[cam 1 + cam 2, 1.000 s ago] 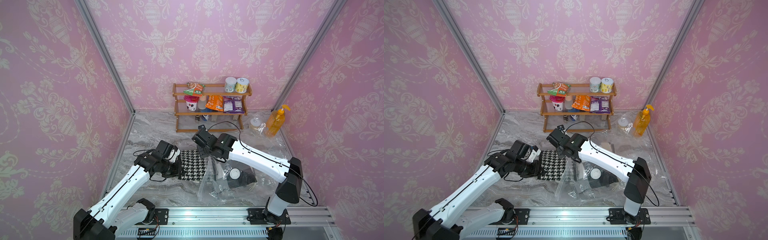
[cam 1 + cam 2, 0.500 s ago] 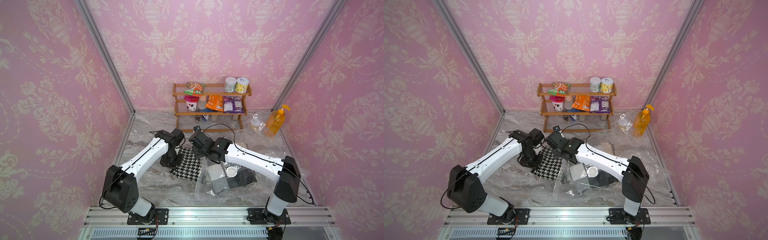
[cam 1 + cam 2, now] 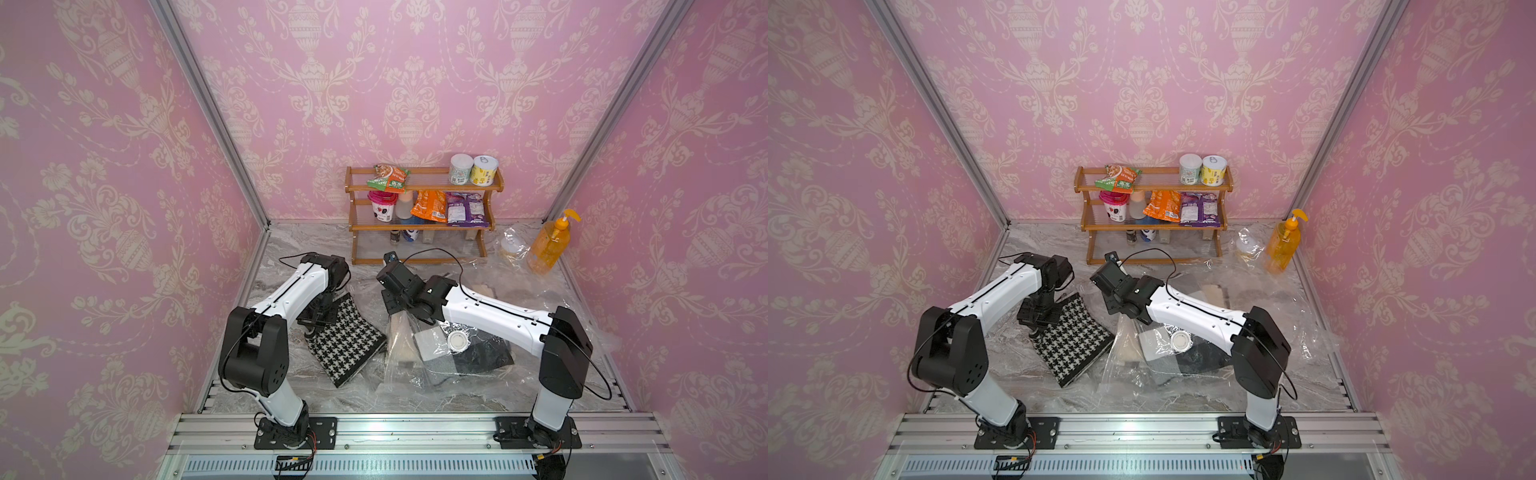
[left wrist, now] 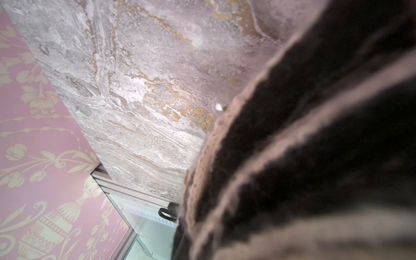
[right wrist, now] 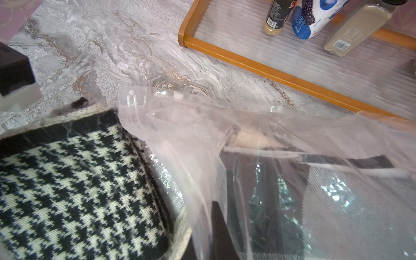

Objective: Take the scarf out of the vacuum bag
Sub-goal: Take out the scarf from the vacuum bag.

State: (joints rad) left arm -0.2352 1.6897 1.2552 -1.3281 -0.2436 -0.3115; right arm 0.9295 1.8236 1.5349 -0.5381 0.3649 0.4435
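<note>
The houndstooth scarf lies outside the vacuum bag, beside the left gripper, which clamps its edge; the right gripper pinches the bag's mouth.

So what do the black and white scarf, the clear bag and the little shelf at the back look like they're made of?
The scarf: knitted yarn, probably wool or acrylic, matte and fuzzy; stitches and stray fibres show.
The bag: thin clear plastic film, glossy; it crinkles, glints, and shows what's inside.
The shelf: seemingly varnished wood rails, orange-brown; ribbed translucent tiers look plastic.
</note>
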